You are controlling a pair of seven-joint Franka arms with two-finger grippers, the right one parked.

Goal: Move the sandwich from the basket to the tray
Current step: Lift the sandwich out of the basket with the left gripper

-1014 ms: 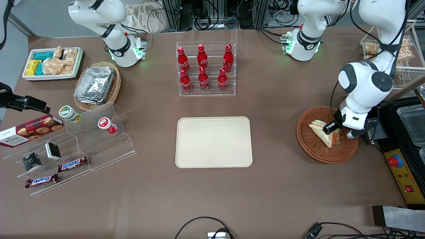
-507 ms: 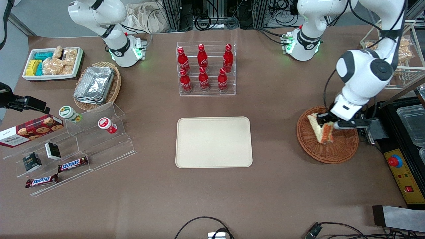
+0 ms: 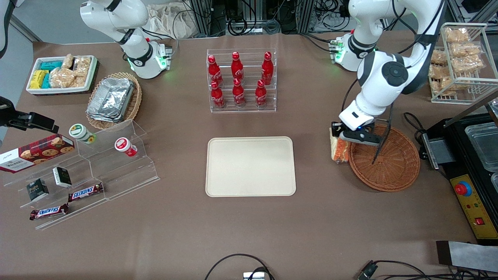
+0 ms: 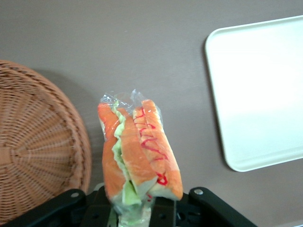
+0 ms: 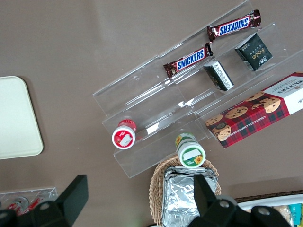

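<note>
above the brown tabletop (image 3: 319, 128), the left arm's gripper (image 3: 339, 137) clamps the clear-wrapped white-bread sandwich wedge (image 3: 339, 149), its fingers mostly hidden, beside the reddish-brown round wicker basket (image 3: 389, 171).

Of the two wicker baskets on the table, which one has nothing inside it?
The round reddish-brown basket beside the gripper, which holds the sandwich in its jaws. The tan oval basket holds foil containers.

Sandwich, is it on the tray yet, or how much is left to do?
Not yet. Done: the sandwich is out of the basket, which has nothing in it now. In hand: the gripper is shut on it, holding it above the bare table beside the basket's rim, on the side toward the tray. Left: carry it over to the tray and let go.
</note>
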